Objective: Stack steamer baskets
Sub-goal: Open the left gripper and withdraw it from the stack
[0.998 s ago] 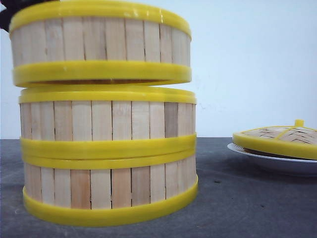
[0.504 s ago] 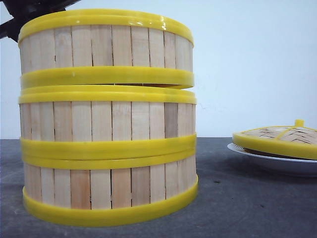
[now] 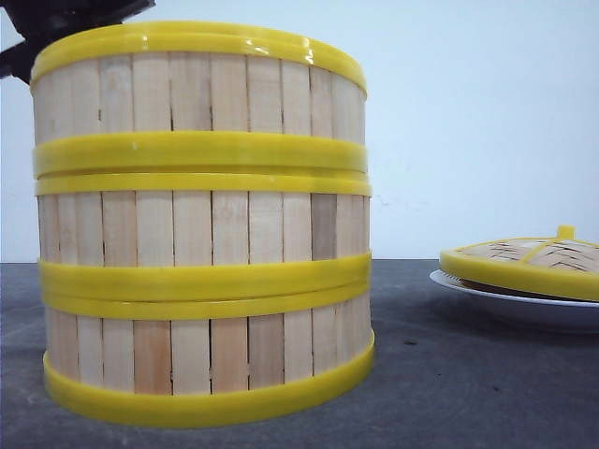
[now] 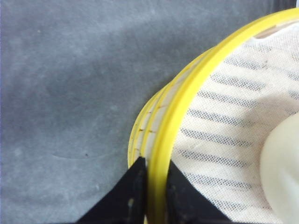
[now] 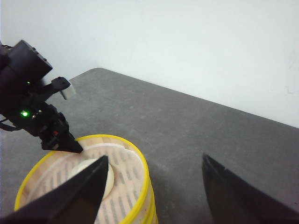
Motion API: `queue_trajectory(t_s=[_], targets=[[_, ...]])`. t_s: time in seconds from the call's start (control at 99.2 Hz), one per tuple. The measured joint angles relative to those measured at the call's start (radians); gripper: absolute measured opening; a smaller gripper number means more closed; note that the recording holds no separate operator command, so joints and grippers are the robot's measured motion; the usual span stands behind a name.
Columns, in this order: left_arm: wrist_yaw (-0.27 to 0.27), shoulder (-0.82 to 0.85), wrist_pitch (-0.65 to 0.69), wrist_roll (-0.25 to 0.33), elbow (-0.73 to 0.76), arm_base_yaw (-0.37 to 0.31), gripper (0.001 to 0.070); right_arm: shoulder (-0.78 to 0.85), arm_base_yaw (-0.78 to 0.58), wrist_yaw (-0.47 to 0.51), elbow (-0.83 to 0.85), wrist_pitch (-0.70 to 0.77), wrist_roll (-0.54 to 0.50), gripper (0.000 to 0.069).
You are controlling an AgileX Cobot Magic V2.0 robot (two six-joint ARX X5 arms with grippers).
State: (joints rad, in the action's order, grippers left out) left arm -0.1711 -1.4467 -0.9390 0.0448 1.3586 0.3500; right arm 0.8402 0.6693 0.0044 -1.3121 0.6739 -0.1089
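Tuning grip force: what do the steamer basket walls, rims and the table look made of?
Top steamer basket: walls look like pale unfinished wood slats, with grain and seams visible. Its rim, pinched by the left end effector, looks like glossy yellow plastic with sharp highlights, probably slick. Table: dark grey, matte, faintly mottled; could be a rubbery or fabric mat, hard to tell.

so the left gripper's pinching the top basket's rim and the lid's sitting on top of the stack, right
Not quite. The left gripper does pinch the top steamer basket's rim, but the lid isn't on the stack. The front view shows it resting on the white plate, off to the stack's right on the table.
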Motion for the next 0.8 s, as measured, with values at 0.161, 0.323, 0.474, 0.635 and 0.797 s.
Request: queue_trajectory(t_s=[0.161,0.323,0.474,0.635,0.797], targets=[[0.001,-0.008,0.006,0.000,0.000,0.006,0.0018,0.000,0.000,0.000,0.000,0.000,0.000,0.0393],[0.000,-0.021,0.008,0.000,0.009,0.008,0.0018,0.000,0.000,0.000,0.000,0.000,0.000,0.0393],[-0.002,-0.027,0.019,0.000,0.011,0.008,0.0018,0.000,0.000,0.000,0.000,0.000,0.000,0.0393],[-0.011,-0.034,0.038,0.004,0.011,0.009,0.0083,0.000,0.000,0.000,0.000,0.006,0.000,0.0393],[-0.013,-0.045,0.047,0.008,0.011,0.013,0.0213,0.000,0.000,0.000,0.000,0.027,0.000,0.0411]])
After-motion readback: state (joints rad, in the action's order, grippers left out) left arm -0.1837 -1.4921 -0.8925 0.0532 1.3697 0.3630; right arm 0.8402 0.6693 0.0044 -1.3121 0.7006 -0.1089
